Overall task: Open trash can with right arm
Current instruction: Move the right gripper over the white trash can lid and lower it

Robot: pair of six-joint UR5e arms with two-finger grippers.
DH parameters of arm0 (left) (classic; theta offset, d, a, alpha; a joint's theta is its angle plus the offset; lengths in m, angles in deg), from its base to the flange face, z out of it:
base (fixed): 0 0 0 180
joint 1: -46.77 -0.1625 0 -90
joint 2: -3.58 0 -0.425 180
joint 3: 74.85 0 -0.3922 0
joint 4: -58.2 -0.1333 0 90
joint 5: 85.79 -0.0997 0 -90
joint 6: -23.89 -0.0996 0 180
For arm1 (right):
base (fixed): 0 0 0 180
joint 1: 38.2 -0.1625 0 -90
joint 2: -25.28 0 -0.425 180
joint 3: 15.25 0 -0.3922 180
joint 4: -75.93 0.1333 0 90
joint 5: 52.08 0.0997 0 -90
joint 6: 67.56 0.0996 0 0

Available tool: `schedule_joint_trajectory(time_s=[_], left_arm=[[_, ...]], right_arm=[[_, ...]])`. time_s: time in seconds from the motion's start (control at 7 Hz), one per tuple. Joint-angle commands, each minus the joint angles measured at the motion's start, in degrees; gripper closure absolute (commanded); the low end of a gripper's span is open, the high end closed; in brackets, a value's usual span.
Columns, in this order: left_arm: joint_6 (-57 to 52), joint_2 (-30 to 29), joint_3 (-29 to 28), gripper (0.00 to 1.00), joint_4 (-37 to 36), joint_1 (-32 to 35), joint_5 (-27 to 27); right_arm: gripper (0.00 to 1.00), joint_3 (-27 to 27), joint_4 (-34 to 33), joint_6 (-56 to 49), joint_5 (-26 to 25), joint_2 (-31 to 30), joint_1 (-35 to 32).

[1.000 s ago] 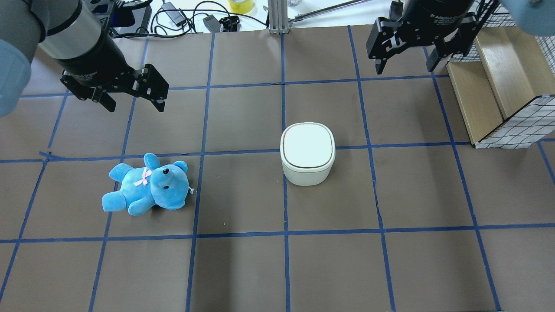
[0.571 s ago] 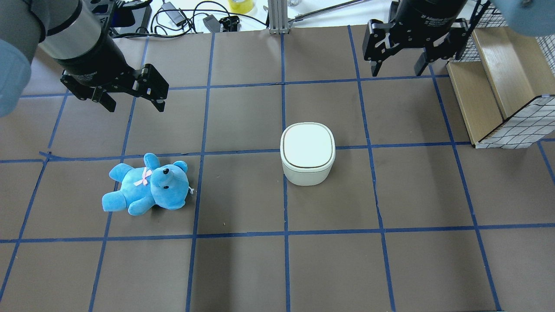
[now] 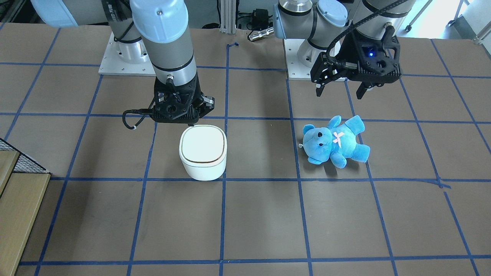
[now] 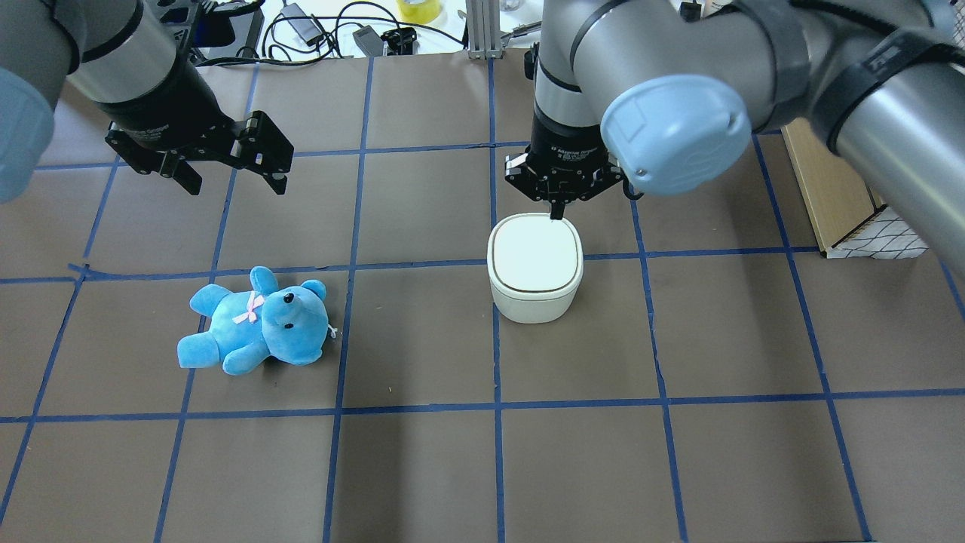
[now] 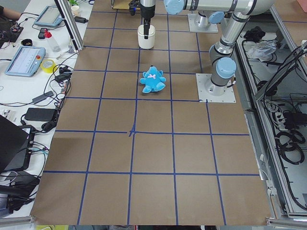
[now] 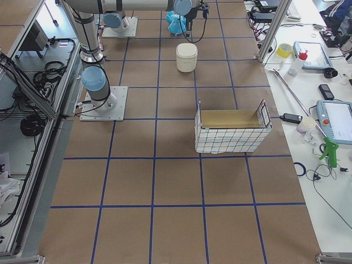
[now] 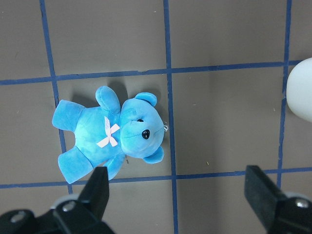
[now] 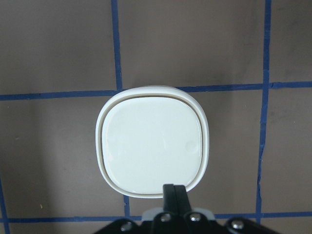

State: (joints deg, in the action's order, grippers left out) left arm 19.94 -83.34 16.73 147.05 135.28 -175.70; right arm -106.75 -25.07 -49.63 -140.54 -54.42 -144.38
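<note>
- The trash can stands near the middle of the table, right where two blue tape lines cross.
- It stands straight up. Its lid is flat, shut and faces the ceiling.
- The can is a square with round corners, so no side looks longer than the others. Its only long line runs up and down, and its sides sit about even with the tape lines.
- I cannot tell which side has the hinge.
- The right gripper points straight down over one edge of the lid. Its two fingers are pressed together with nothing between them.
- I think the fingers are together to make one thin poker, good for pushing on the lid or getting under its rim.
- The tip does not touch the lid but hangs above it.
- The left gripper hangs over the table far off to the left, with its fingers spread wide and holding nothing. I think it waits there to keep out of the way.
- The blue teddy bear lies on its back, well apart from the can, on the left.
</note>
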Motion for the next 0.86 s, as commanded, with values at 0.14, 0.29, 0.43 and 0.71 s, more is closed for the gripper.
schedule_joint_trajectory(time_s=[0.14, 0.29, 0.43, 0.71], left_arm=[[0.0, 0.0, 0.0, 0.0, 0.0, 0.0, 0.0], [0.0, 0.0, 0.0, 0.0, 0.0, 0.0, 0.0], [0.0, 0.0, 0.0, 0.0, 0.0, 0.0, 0.0], [0.0, 0.0, 0.0, 0.0, 0.0, 0.0, 0.0]], right_arm=[[1.0, -9.91, -10.16, 1.67, -3.38, 0.34, -0.26], [1.0, -10.88, -11.57, 1.76, -3.39, 0.95, -0.26], [1.0, -11.15, -12.37, 2.02, -3.39, 1.57, -0.26], [1.0, -11.15, -12.46, 2.03, -3.3, 2.36, -0.26]])
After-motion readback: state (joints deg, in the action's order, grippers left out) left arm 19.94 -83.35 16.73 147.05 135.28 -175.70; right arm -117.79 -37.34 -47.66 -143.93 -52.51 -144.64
